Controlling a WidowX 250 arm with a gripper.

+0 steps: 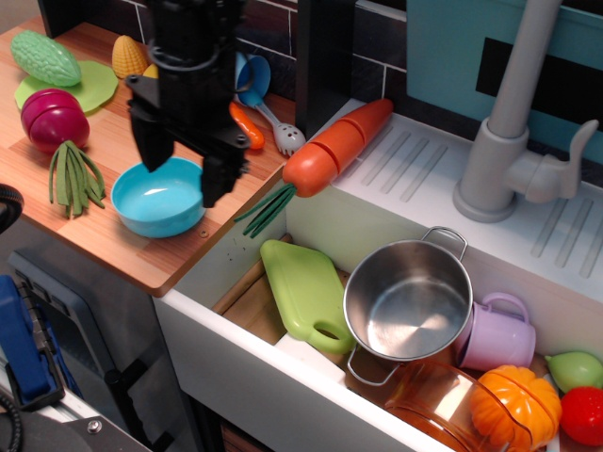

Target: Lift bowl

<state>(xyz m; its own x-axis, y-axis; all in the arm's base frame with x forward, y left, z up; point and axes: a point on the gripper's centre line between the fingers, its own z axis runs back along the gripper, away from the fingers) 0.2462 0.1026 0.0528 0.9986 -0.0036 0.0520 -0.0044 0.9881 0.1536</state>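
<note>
While the bowl [160, 196] sits on the counter [113, 240], the tool [182, 169] hovers over its right half, fingers wide apart, holding nothing.

A wooden countertop [113, 235] lies under the end effector, with a dark tiled wall [283, 28] behind it. To its right a white sink unit [452, 188] has a ribbed drainer and a grey faucet [513, 122]. A teal panel [443, 47] stands behind the faucet. Light is soft and even.
</note>
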